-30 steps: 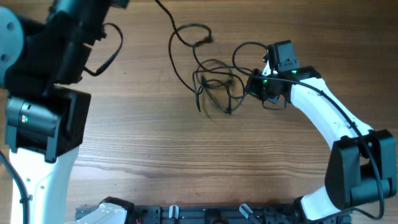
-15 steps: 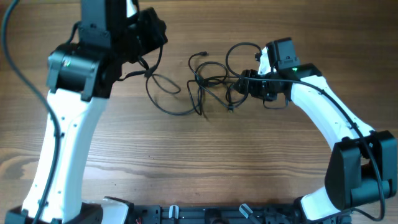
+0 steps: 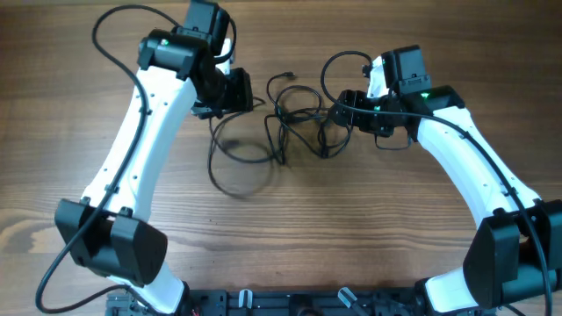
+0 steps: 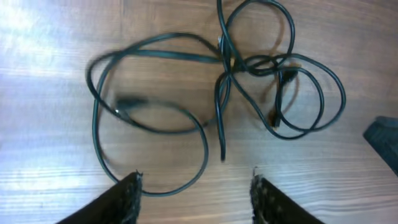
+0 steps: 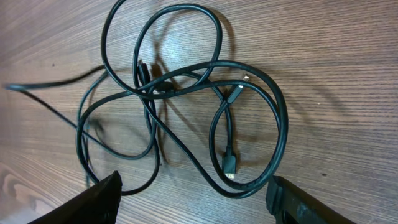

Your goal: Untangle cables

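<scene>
The cables [image 3: 283,123] are thin black cords lying tangled on the wooden table between my two arms. A wide loop [image 3: 230,162] of them trails toward the left. My left gripper [image 3: 244,92] hangs open at the tangle's left side. In the left wrist view it [image 4: 196,190] holds nothing, and the cables [image 4: 227,62] cross just ahead of its fingers [image 4: 127,199]. My right gripper [image 3: 336,110] is open at the tangle's right edge. In the right wrist view it [image 5: 196,196] is empty, with the cables [image 5: 186,81] and a small plug [image 5: 229,163] lying just ahead of it.
The left arm's own thicker black wire [image 3: 114,26] arcs over the table at the upper left. A black base rail [image 3: 290,303] runs along the front edge. Bare wooden tabletop [image 3: 351,219] stretches between the tangle and the rail.
The left arm swung down and in from the far left to the tangle and opened. The cord it had held stretched now lies slack as a loop. The right gripper opened.
</scene>
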### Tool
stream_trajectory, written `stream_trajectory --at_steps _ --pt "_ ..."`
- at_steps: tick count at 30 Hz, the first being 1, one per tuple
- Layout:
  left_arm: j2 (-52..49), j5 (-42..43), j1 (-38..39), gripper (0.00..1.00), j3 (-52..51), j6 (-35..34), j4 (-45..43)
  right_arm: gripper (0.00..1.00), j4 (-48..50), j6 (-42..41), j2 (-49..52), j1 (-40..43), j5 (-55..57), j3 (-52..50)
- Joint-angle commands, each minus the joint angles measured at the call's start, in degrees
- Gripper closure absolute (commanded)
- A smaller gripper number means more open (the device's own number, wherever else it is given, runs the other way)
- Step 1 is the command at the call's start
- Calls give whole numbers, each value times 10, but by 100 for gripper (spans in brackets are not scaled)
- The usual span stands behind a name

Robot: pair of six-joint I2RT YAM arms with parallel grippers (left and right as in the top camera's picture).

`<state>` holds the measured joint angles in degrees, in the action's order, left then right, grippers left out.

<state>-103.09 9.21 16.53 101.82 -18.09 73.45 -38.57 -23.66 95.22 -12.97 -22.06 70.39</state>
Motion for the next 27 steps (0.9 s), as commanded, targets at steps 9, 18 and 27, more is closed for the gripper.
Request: stream_trajectory --at_steps 9,18,27 --pt "-2 68 -7 61 -156 50 -74 22 19 68 -10 -17 -122 13" --pt "-2 103 -95 48 -157 -94 -202 23 134 54 57 -221 33 13" --pt "-2 103 -99 53 -157 -94 -205 78 184 54 124 -236 5 13"
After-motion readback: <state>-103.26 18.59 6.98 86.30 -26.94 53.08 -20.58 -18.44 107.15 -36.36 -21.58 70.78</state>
